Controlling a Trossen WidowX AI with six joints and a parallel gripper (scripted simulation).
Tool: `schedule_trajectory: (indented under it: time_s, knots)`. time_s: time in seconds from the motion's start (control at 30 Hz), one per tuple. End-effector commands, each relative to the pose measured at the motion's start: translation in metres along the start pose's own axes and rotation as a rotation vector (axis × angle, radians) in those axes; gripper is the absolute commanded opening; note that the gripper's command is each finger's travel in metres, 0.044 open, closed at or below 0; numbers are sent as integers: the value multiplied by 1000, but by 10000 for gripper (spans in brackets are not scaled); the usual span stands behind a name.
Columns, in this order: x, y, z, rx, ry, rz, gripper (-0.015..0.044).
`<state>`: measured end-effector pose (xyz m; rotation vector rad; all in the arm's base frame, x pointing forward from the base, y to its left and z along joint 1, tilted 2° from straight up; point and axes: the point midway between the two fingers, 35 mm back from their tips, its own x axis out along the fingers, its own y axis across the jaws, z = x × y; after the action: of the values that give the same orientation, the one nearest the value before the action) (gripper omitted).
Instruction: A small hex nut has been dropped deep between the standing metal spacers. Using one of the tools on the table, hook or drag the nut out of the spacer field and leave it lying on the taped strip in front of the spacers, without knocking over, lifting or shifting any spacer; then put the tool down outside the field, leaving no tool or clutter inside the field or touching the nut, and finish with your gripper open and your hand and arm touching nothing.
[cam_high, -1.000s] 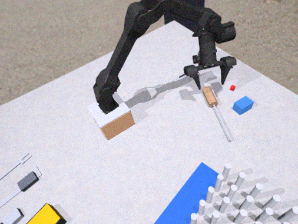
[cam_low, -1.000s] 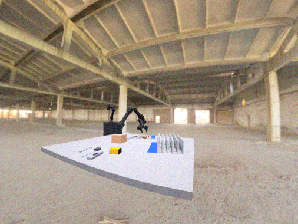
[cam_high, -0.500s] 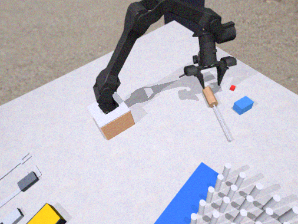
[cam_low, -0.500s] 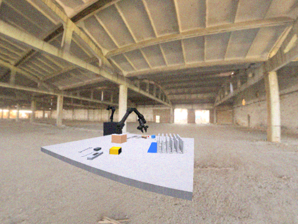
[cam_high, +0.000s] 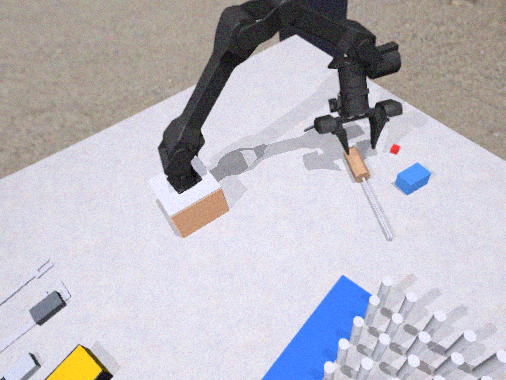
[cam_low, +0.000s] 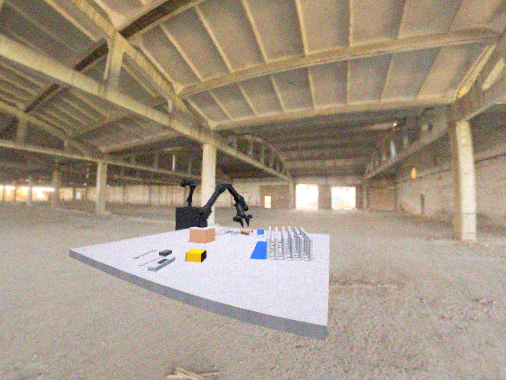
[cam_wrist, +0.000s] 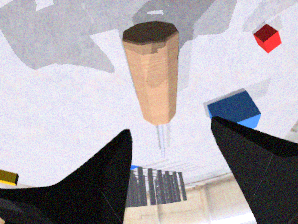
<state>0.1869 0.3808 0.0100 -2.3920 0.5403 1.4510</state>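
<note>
A tool with a wooden handle (cam_high: 357, 164) (cam_low: 245, 232) (cam_wrist: 155, 80) and a thin metal shaft (cam_high: 377, 210) lies on the table, its shaft pointing towards the spacers. My gripper (cam_high: 361, 150) (cam_low: 245, 224) (cam_wrist: 170, 128) is open and empty just above the handle; its fingers stand apart, and contact with the handle cannot be judged. The metal spacers (cam_high: 384, 342) (cam_low: 287, 245) (cam_wrist: 160, 186) stand upright in a dense group. The blue taped strip (cam_high: 320, 320) (cam_low: 258, 250) runs along their near side. The hex nut is not visible in any view.
A small red cube (cam_high: 395, 149) (cam_wrist: 267, 39) and a blue block (cam_high: 413, 178) (cam_wrist: 234, 109) lie beside the handle. An orange-sided box (cam_high: 200, 212) (cam_low: 202, 235), a yellow block (cam_high: 77, 367) (cam_low: 196, 255), a dark grey block (cam_high: 47, 307) and thin rods (cam_high: 20, 290) lie farther off.
</note>
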Motion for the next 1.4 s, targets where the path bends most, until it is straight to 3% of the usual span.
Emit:
schedule_trajectory:
  time_s: [0.0, 1.03, 1.37]
  knots:
    - [12, 4, 6, -7, 5, 18, 280]
    - [51, 6, 26, -9, 5, 18, 280]
    - [51, 6, 26, -9, 5, 18, 194]
